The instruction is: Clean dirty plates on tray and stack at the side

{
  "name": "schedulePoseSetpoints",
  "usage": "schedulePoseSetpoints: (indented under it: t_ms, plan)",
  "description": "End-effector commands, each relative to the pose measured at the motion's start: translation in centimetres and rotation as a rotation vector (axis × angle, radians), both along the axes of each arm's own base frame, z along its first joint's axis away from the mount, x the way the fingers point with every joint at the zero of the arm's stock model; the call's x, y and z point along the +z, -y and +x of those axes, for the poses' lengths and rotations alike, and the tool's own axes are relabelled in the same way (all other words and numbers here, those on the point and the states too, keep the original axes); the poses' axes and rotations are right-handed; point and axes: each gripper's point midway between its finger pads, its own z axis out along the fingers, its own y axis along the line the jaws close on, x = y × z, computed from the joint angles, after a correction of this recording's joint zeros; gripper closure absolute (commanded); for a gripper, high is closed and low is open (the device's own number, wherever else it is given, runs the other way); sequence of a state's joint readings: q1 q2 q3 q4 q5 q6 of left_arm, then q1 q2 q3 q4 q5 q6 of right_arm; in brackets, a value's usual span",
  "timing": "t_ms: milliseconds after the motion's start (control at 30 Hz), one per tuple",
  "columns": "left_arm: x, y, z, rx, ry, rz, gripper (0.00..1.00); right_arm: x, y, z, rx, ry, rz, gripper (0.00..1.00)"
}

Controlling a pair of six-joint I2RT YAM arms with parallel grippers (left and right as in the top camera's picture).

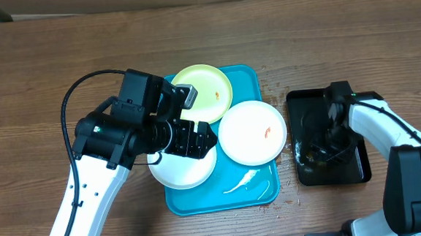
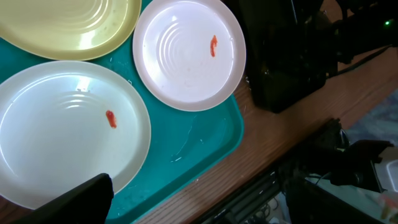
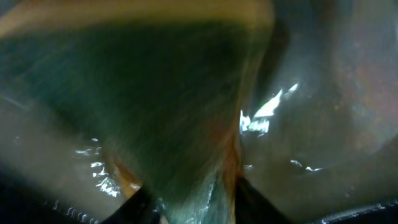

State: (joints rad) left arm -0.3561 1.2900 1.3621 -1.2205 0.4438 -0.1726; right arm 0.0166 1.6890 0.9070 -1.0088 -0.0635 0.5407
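- The turquoise tray (image 1: 262, 192) was set mid-table, and three plates were carried in it: a yellow-green plate (image 1: 203, 89) at its far left corner, a smeared white plate (image 1: 252, 134) over its right edge, and a second white plate (image 1: 188, 170) over its near left corner.
- The right gripper (image 1: 329, 136) was lowered into a black tray (image 1: 353, 171) near the right edge of the wooden table (image 1: 46, 62).
- The left gripper (image 1: 193, 139) was held over the second white plate, jaws apart. That plate's red smear (image 2: 111, 118) was shown only by the left wrist view.
- A blurred dark green thing (image 3: 186, 124) was shown between the right fingers (image 3: 140, 202); whether it was clamped could not be told.
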Motion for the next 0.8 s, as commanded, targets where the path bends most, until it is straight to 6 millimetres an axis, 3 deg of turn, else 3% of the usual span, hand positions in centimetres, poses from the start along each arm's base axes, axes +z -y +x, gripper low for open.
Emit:
schedulePoseSetpoints:
  t_ms: [0, 67, 167, 267, 300, 433, 533, 600, 767]
  plan:
    - [0.7, -0.1, 0.3, -0.003, 0.037, 0.007, 0.09, -0.9, 1.4, -0.5, -0.029, -0.017, -0.030, 0.89]
    - [0.8, -0.1, 0.4, -0.003, 0.040, 0.006, 0.07, -0.5, 1.0, 0.2, 0.006, 0.008, 0.012, 0.95]
    - [0.9, 0.0, 0.6, -0.003, 0.050, 0.002, 0.06, 1.1, -1.1, 1.7, 0.147, 0.078, 0.154, 0.93]
    - [1.0, 0.1, 0.7, -0.003, 0.057, 0.000, 0.05, 3.2, -1.0, 2.2, 0.200, 0.094, 0.159, 0.67]
    - [0.9, 0.1, 0.7, -0.003, 0.055, 0.000, 0.04, 4.2, -0.4, 2.1, 0.167, 0.077, 0.119, 0.52]
    - [0.9, 0.1, 0.7, -0.003, 0.057, 0.001, 0.00, 4.5, 0.7, 2.3, 0.079, 0.070, 0.042, 0.37]
    - [0.9, -0.2, 1.0, 0.004, 0.068, 0.016, 0.00, 4.1, 3.0, 3.2, -0.022, 0.101, -0.107, 0.27]
    - [0.9, -0.2, 1.1, 0.006, 0.073, 0.021, 0.00, 3.7, 3.9, 4.2, -0.068, 0.146, -0.163, 0.24]
    - [0.8, -0.3, 1.1, 0.009, 0.073, 0.028, 0.00, 1.4, 3.4, 5.3, -0.079, 0.230, -0.130, 0.31]
